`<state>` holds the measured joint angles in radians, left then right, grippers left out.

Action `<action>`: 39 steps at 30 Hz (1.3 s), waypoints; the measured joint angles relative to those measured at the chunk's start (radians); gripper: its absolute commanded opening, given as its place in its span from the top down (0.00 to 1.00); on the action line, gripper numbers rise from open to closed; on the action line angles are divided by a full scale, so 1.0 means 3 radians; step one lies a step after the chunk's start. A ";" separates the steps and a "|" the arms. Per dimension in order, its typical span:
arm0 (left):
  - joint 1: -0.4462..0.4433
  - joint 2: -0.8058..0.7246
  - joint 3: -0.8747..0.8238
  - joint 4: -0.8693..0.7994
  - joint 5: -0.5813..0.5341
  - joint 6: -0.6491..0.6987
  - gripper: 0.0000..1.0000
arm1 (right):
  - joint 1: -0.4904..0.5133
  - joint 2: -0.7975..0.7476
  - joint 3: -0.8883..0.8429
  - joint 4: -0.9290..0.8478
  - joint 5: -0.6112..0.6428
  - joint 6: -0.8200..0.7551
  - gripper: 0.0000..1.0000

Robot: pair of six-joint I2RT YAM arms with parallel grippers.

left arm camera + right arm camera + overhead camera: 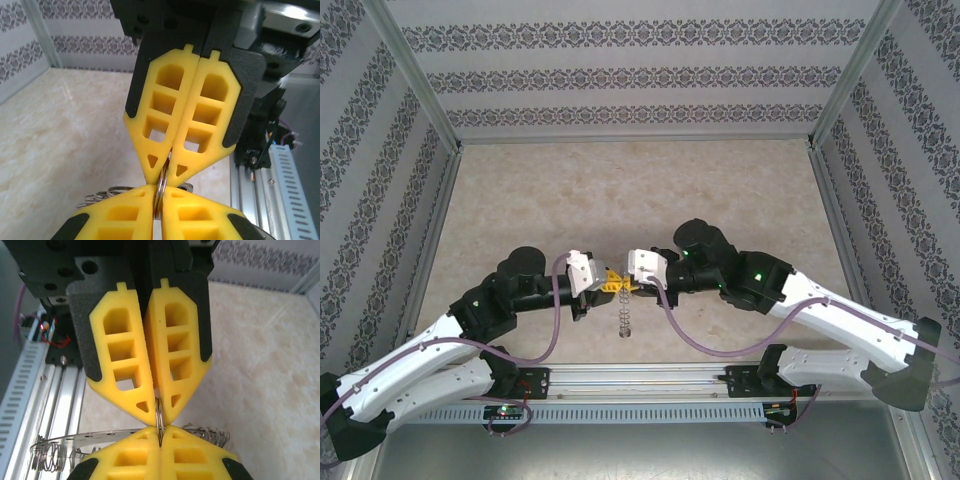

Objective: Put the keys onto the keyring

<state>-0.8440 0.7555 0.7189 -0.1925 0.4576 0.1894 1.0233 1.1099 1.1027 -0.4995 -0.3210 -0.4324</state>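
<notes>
keyring [90, 436] | pinched between left claw [609, 283], right claw [625, 285] tips

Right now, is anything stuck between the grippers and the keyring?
Nothing visible is. The left gripper and the right gripper meet tip to tip, both shut on a wire loop at the rim of the keyring.
</notes>
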 measured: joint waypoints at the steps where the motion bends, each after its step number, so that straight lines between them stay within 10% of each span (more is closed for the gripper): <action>1: -0.0001 0.0020 0.0001 -0.0031 -0.0023 0.0013 0.85 | 0.0000 0.0047 0.0036 -0.0069 0.0023 -0.0034 1.00; 5: -0.0001 0.0109 0.0001 -0.0141 -0.0072 0.0038 1.00 | 0.0001 0.0211 0.0128 -0.0294 0.0113 -0.0130 1.00; 16: -0.0001 -0.0168 -0.0169 0.0142 0.0132 -0.0033 1.00 | 0.0048 -0.0062 -0.0083 0.0022 0.0000 -0.0047 0.81; 33: -0.0001 -0.0303 -0.0380 0.0734 0.0371 -0.0320 1.00 | -0.0001 -0.0343 -0.0324 0.0392 -0.0275 0.0186 1.00; 39: -0.0001 -0.0142 -0.0123 0.0220 0.0148 -0.0118 0.86 | 0.0019 -0.0134 -0.0149 0.0168 -0.0058 0.0045 1.00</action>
<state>-0.8444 0.7128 0.6819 -0.1265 0.5018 0.1539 1.0290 1.0698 1.0580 -0.4492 -0.3386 -0.4191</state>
